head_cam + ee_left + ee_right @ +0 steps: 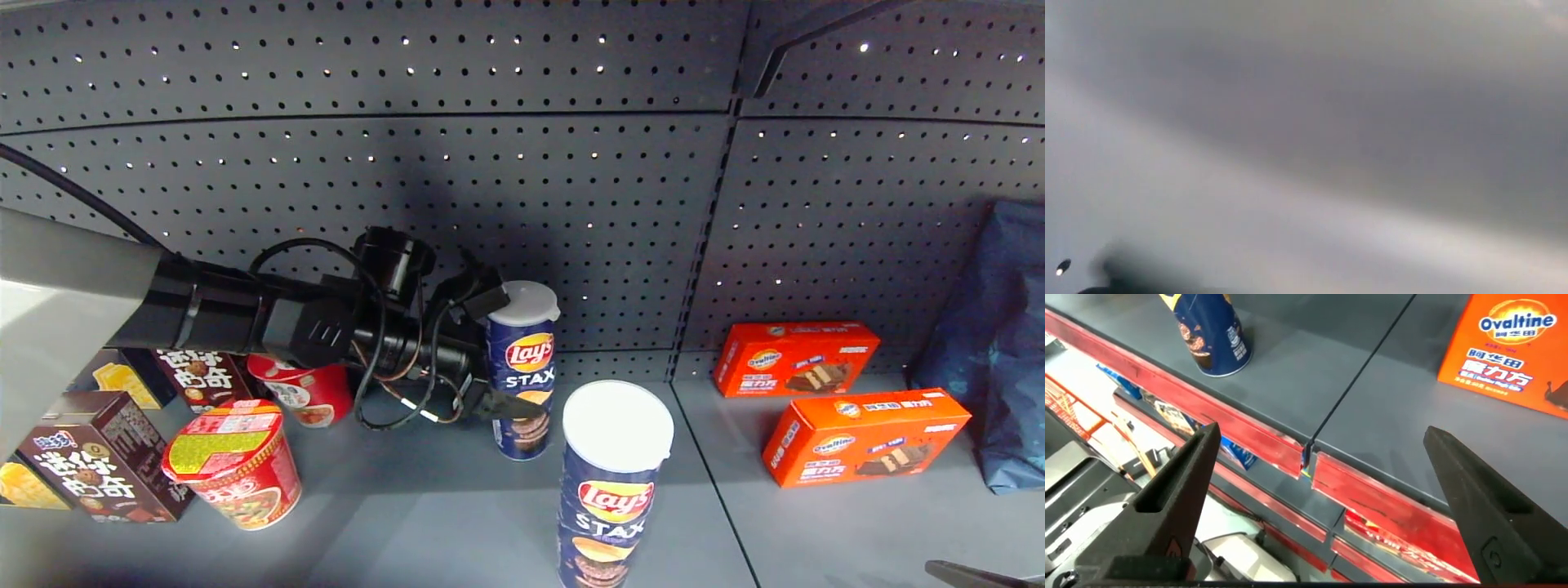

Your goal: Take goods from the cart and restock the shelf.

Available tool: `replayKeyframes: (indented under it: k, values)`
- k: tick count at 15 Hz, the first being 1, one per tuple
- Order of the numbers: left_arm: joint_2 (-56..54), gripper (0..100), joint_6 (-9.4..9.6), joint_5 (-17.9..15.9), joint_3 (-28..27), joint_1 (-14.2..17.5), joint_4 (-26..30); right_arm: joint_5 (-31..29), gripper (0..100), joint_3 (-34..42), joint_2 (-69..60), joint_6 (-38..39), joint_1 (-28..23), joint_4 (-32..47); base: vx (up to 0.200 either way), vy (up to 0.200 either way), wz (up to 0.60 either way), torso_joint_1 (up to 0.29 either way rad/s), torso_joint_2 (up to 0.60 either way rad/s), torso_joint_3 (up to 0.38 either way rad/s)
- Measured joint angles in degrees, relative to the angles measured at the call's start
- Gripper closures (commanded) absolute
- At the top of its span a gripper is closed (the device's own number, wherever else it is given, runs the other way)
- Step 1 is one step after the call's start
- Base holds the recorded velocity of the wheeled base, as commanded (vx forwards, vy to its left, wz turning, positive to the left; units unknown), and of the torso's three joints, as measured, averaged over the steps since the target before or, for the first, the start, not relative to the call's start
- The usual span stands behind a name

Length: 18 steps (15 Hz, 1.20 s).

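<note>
Left gripper [500, 354] is letting go of the rear chip can [532, 327], a tall dark-blue tube with a white plastic lid and a red-and-yellow logo. It's standing upright on the grey shelf [424, 498], close to the pegboard back wall [571, 188], just behind a matching front chip can [614, 490]. Right gripper [1323, 437] hangs out by the shelf's front edge, fingers spread wide apart.

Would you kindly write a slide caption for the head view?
Left gripper releases a chip can upright on the shelf, behind a second can.
</note>
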Motion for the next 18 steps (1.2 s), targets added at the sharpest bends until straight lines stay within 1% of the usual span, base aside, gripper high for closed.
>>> replayKeyframes:
  k: [3,6,8,10,11,12,13,14,16,18]
  values:
    - [-0.33,0,0.04,0.38,0.3,0.41,0.09,0.22,0,-0.52,0.59,0.0,0.0,0.04,0.0,0.0,0.0,0.0,0.0,0.0]
    - [-3.39,0,0.06,3.23,2.49,2.21,0.2,0.3,0,-3.41,4.36,0.0,0.02,0.15,0.0,0.0,0.0,0.0,0.0,0.0]
    - [-6.46,0,0.06,5.39,5.94,2.89,0.11,0.33,0,-5.68,7.34,0.0,0.07,0.2,0.0,0.0,0.0,0.0,0.0,0.0]
    - [-9.46,0,0.06,6.4,9.3,3.28,-0.06,0.3,0,-6.73,9.4,-0.02,-0.17,0.2,0.0,0.0,0.0,0.0,0.0,0.0]
    - [-10.62,0,-0.02,7.03,11.29,3.41,-1.07,0.33,0,-7.28,10.34,-0.07,-0.22,0.11,0.0,0.0,0.0,0.0,0.0,0.0]
    - [-11.39,0,-0.27,8.12,13.04,3.41,-3.33,0.3,0,-7.56,10.95,-0.07,-0.2,0.15,0.0,0.0,0.0,0.0,0.0,0.0]
    - [-12.0,0,-0.55,9.85,14.64,3.39,-6.07,0.33,0,-7.72,11.47,-0.07,-0.2,0.12,0.0,0.0,0.0,0.0,0.0,0.0]
    - [-12.36,0,-0.68,11.61,15.73,3.36,-7.68,0.33,0,-7.78,11.8,-0.07,-0.2,0.12,0.0,0.0,0.0,0.0,0.0,0.0]
    - [-12.36,0,-1.04,14.17,16.6,3.3,-8.25,0.3,0,-7.78,12.11,-0.07,-0.17,0.17,0.0,0.0,0.0,0.0,0.0,0.0]
    - [-11.84,0,-1.89,14.82,16.47,3.19,-9.37,0.3,0,-7.75,12.3,-0.09,-0.17,0.2,0.0,0.0,0.0,0.0,0.0,0.0]
